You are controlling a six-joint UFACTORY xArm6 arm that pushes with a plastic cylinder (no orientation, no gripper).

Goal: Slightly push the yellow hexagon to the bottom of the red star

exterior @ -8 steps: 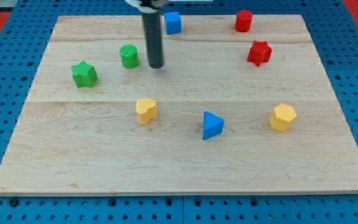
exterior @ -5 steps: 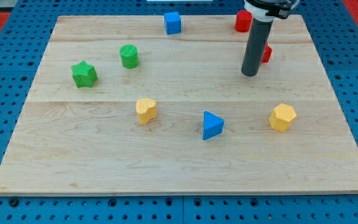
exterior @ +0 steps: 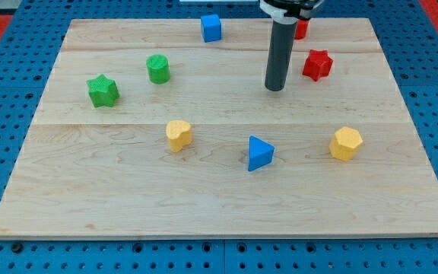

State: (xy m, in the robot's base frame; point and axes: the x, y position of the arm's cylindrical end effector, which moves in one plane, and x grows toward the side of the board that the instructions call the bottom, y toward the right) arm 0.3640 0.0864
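Observation:
The yellow hexagon [exterior: 346, 143] lies at the view's right, well below the red star [exterior: 317, 65]. My tip [exterior: 275, 87] rests on the board to the left of the red star and a little below it, apart from it. The tip is far up and to the left of the yellow hexagon. The rod rises from the tip to the view's top and hides part of a red cylinder [exterior: 301, 30].
A blue triangle [exterior: 260, 153] lies below my tip. A second yellow block [exterior: 179, 135] lies left of it. A green cylinder [exterior: 158, 68] and a green star [exterior: 103, 90] are at the left. A blue cube [exterior: 211, 27] is at the top edge.
My tip swept from near the green cylinder right to just in front of the red star, then came back a little to the left. No block has moved.

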